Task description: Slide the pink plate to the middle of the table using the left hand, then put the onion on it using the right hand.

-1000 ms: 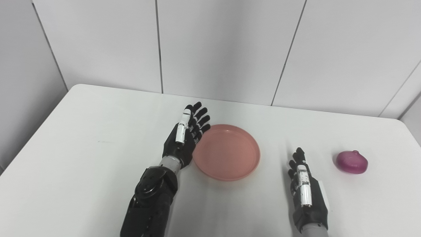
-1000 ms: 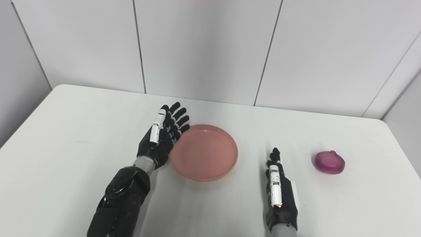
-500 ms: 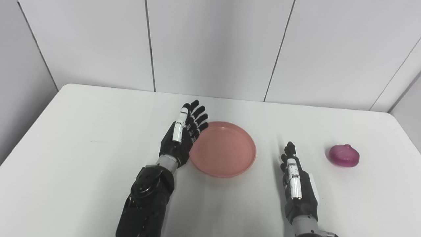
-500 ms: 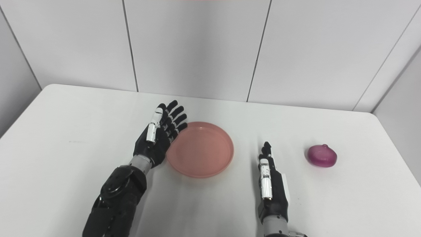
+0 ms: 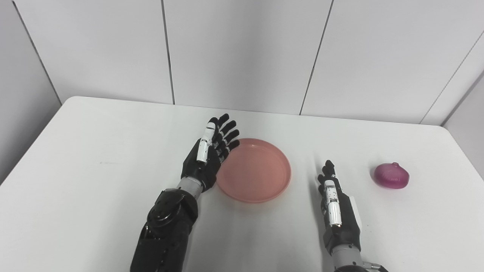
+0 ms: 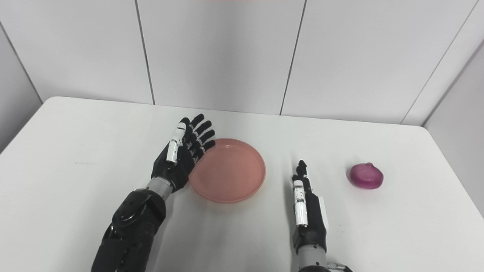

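White wall panels rose behind the white desk point(image 5: 94, 158). The left hand point(image 5: 206, 155) stood edge-on, fingers spread and empty, just left of the pink plate point(image 5: 252, 170). The right hand point(image 5: 336, 206) lay empty, fingers straight, pointing away. The onion point(image 5: 391, 175) sat well right of it, long axis sideways, tip upward.

left hand point(image 5: 206, 156): upright on edge, fingers spread, empty | right hand point(image 5: 337, 209): edge-on, fingers straight, empty
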{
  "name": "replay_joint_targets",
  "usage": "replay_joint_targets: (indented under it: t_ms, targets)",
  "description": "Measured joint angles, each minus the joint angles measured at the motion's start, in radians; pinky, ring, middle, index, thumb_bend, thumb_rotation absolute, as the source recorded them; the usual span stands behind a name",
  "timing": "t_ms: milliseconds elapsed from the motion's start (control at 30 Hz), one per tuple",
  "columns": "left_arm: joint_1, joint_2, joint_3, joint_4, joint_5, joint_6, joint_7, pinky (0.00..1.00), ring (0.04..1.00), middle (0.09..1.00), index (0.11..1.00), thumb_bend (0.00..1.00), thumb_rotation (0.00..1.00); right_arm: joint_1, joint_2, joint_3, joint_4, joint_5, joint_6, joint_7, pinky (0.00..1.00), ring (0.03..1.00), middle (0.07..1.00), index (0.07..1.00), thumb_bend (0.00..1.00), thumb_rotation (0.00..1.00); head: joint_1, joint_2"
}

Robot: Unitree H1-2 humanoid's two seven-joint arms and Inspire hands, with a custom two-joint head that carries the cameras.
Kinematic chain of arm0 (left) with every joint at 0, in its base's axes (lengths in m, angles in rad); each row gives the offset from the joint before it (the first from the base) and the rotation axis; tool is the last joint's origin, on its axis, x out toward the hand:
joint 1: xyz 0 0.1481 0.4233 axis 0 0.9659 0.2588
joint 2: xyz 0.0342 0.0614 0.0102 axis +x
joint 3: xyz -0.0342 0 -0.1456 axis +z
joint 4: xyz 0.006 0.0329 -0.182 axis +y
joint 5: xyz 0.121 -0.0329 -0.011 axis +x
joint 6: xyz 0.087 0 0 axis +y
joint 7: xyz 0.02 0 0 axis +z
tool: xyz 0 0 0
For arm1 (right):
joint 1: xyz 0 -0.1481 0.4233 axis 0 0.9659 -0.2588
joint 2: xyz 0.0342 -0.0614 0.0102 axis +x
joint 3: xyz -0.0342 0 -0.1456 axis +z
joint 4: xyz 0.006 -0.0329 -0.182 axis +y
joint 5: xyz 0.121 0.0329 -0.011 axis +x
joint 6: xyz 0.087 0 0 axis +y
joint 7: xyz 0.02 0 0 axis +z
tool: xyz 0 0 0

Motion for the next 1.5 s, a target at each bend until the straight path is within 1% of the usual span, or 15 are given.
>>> replay_joint_targets:
  t_ms: [100,333,367,500,533,667,700,800,833,900,933,1067,1200,1333,1500]
  targets:
    - [0.002,0.001,0.005,-0.010,0.000,0.000,-0.002,0.92,0.923,0.928,0.915,0.44,1.00,0.000,0.000,0.003,0.000,-0.018,0.000,-0.003,1.00,0.979,1.000,1.000,0.20,1.00,0.000,0.000]
    - [0.009,0.011,0.008,-0.040,0.000,0.000,-0.007,0.92,0.923,0.930,0.910,0.44,1.00,-0.001,-0.009,0.008,-0.025,-0.091,-0.005,-0.017,1.00,0.977,0.998,1.000,0.21,1.00,0.000,0.000]
    - [0.012,0.014,0.008,-0.042,0.000,0.000,-0.009,0.92,0.921,0.928,0.908,0.44,1.00,-0.002,-0.013,0.007,-0.035,-0.098,-0.005,-0.017,1.00,0.975,0.993,0.998,0.22,1.00,-0.035,0.000]
    - [0.022,0.017,0.008,-0.059,0.000,0.000,-0.013,0.91,0.920,0.925,0.907,0.44,1.00,-0.016,-0.041,0.007,-0.058,-0.142,-0.005,-0.017,0.97,0.967,0.979,0.977,0.25,1.00,-0.049,0.003]
    - [0.023,0.017,0.008,-0.062,0.000,0.000,-0.013,0.91,0.918,0.924,0.906,0.44,1.00,-0.017,-0.049,0.008,-0.067,-0.156,-0.005,-0.017,0.98,0.978,0.978,0.966,0.28,1.00,-0.052,0.003]
    - [0.025,0.017,0.013,-0.066,-0.001,0.000,-0.014,0.91,0.915,0.923,0.906,0.44,1.00,-0.022,-0.076,0.007,-0.099,-0.205,-0.005,-0.017,1.00,0.998,0.987,0.962,0.33,1.00,-0.069,0.005]
    - [0.027,0.018,0.015,-0.067,-0.001,0.000,-0.014,0.90,0.913,0.920,0.904,0.44,1.00,-0.023,-0.079,0.006,-0.110,-0.214,-0.005,-0.017,0.99,0.999,0.979,0.954,0.33,1.00,-0.075,0.005]
    - [0.034,0.017,0.015,-0.075,0.000,0.000,-0.012,0.91,0.915,0.922,0.911,0.44,1.00,-0.032,-0.100,0.005,-0.123,-0.272,-0.005,-0.018,0.87,0.941,0.955,0.947,0.35,0.99,-0.087,0.006]
    - [0.036,0.017,0.015,-0.081,0.000,0.000,-0.012,0.91,0.916,0.923,0.913,0.44,1.00,-0.036,-0.113,0.006,-0.125,-0.301,-0.005,-0.018,0.85,0.927,0.943,0.941,0.37,0.96,-0.092,0.006]
    - [0.038,0.018,0.017,-0.092,0.000,0.000,-0.012,0.91,0.916,0.924,0.913,0.44,1.00,-0.042,-0.144,0.005,-0.126,-0.346,-0.005,-0.018,0.84,0.921,0.938,0.939,0.37,0.94,-0.101,0.006]
    - [0.039,0.019,0.019,-0.095,0.000,0.000,-0.012,0.92,0.920,0.928,0.918,0.44,1.00,-0.046,-0.160,0.003,-0.126,-0.369,-0.005,-0.018,0.84,0.914,0.935,0.935,0.39,0.88,-0.101,0.006]
    - [0.044,0.032,0.025,-0.096,-0.001,0.000,-0.014,0.92,0.926,0.932,0.922,0.44,1.00,-0.057,-0.213,-0.013,-0.128,-0.437,-0.005,-0.019,0.82,0.898,0.935,0.941,0.45,0.74,-0.118,0.005]
    - [0.048,0.034,0.034,-0.096,-0.001,0.000,-0.017,0.92,0.925,0.932,0.920,0.44,1.00,-0.057,-0.239,-0.032,-0.137,-0.472,-0.005,-0.019,0.81,0.888,0.931,0.950,0.52,0.65,-0.129,0.005]
    - [0.048,0.035,0.039,-0.096,-0.007,0.000,-0.026,0.92,0.929,0.936,0.923,0.44,1.00,-0.058,-0.261,-0.048,-0.142,-0.515,-0.005,-0.018,0.78,0.872,0.911,0.931,0.62,0.54,-0.137,0.005]
    - [0.049,0.040,0.045,-0.095,-0.007,-0.002,-0.027,0.92,0.929,0.936,0.923,0.44,1.00,-0.067,-0.295,-0.088,-0.138,-0.565,-0.005,-0.028,0.80,0.880,0.912,0.929,0.73,0.46,-0.164,0.002]
